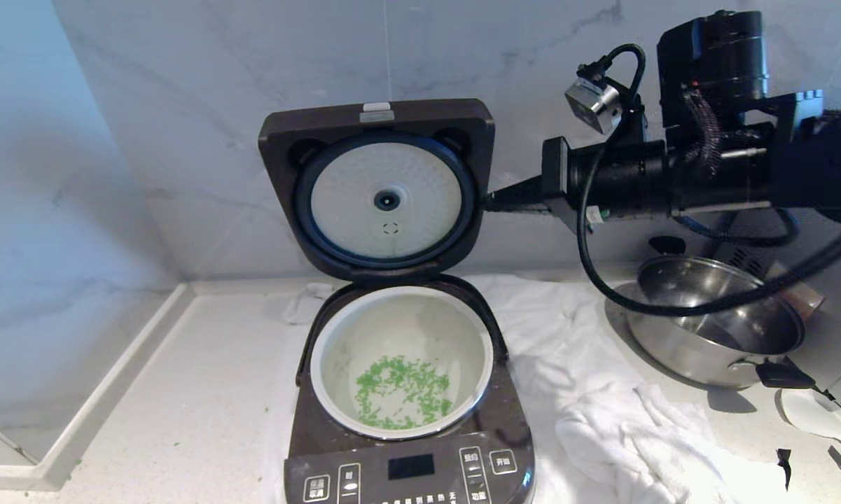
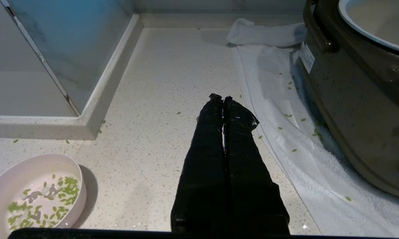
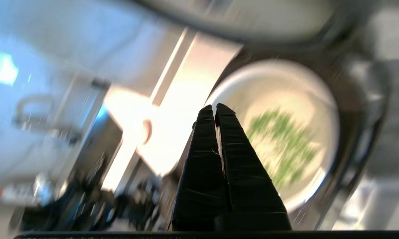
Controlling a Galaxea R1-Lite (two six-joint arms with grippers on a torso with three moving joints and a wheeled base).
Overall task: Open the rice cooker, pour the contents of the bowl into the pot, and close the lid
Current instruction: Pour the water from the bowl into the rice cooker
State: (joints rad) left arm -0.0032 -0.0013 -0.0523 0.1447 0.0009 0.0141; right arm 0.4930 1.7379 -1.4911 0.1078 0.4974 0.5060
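I have the right gripper [image 1: 494, 203] beside the raised lid [image 1: 378, 185], jaws pressed together. Greens [image 1: 402, 392] are in the pot [image 1: 336, 350]; I should push the lid's top edge down evenly.

Our right arm [image 1: 672, 175] is matte black, blocky, looped with a black cable [image 1: 602, 266] and topped by a small silver camera [image 1: 592, 103]. Each hand [image 2: 223, 99] has 2 long fingers [image 2: 206, 149] wrapped in black tape.
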